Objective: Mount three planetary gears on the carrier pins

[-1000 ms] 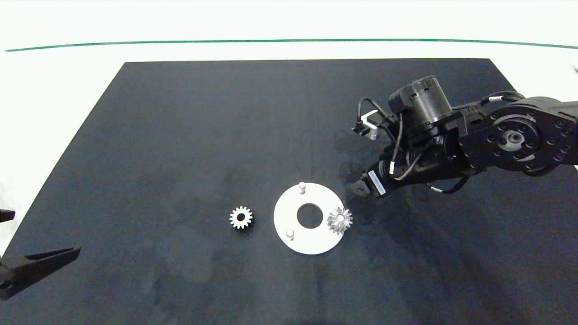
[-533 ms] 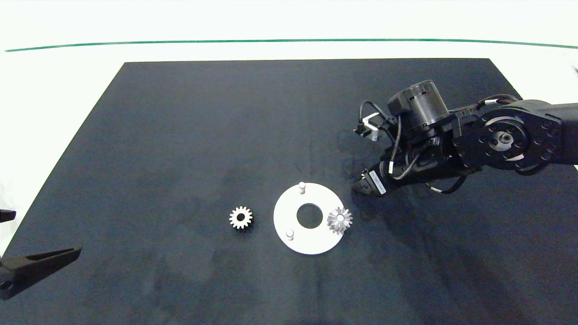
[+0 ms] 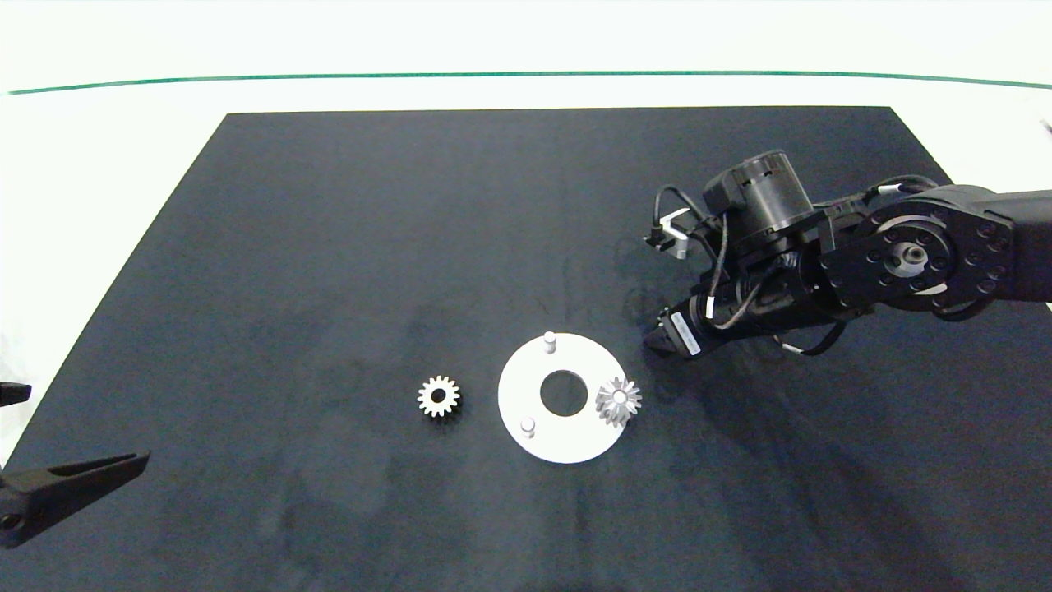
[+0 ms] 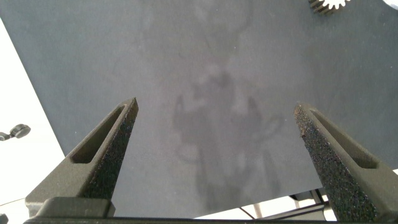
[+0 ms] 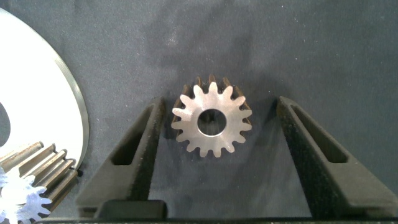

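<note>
Three gears: one sat on a pin, one lay loose on the mat, one lay between the right gripper's fingers.
Seated gear (image 3: 618, 400): it stood on the pin at the white disc's right side, reaching the disc's outer edge; the right wrist view caught its teeth at the corner (image 5: 28, 186).
Loose gear (image 3: 438, 396): it lay flat on the black mat (image 3: 329, 247), just left of the disc and apart from it; the left wrist view showed only its edge (image 4: 328, 4).
Third gear (image 5: 212, 120): it lay flat on the mat just off the disc's rim, bore upward, hidden under the right arm in the head view.
Disc (image 3: 526, 386): the flat white ring with a large centre hole rested on the mat near its middle.
Bare pins: two stood uncovered, one at the far side (image 3: 549, 340) and one at the near left (image 3: 528, 427).
Right gripper (image 5: 217, 134): it was low over the mat, just beyond the disc's right rim; its fingers were spread, straddling the third gear with a gap on each side, not touching it.
Left gripper (image 4: 214, 149): it hung at the mat's near left corner, well apart from the parts, fingers spread wide with nothing between them.
</note>
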### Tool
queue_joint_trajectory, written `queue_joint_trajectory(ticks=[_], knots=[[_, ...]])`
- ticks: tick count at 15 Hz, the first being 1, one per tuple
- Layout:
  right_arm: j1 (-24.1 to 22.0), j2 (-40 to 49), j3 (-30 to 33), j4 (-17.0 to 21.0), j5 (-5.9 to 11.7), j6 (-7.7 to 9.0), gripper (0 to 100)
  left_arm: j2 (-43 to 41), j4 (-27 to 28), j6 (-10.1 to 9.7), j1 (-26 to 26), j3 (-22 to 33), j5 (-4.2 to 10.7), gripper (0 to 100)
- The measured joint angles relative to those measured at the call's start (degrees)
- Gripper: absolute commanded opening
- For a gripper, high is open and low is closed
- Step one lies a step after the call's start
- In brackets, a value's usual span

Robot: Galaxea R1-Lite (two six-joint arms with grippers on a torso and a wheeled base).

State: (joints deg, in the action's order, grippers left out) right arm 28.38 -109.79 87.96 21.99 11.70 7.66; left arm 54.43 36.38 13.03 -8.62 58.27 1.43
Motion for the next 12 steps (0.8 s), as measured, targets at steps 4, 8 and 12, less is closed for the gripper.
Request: queue_joint_trajectory(ticks=[4, 8, 12], knots=[[0.22, 0.0, -0.09, 0.02, 0.0, -0.09, 58, 0.0, 0.0, -0.02, 0.0, 0.02, 0.0, 100], [0.33, 0.0, -0.06, -0.04, -0.05, -0.06, 51, -0.05, -0.02, 0.0, 0.0, 0.1, -0.02, 100], [0.48, 0.0, -0.06, -0.13, -0.46, -1.1, 42, -0.09, -0.02, 0.0, 0.0, 0.05, -0.02, 100]])
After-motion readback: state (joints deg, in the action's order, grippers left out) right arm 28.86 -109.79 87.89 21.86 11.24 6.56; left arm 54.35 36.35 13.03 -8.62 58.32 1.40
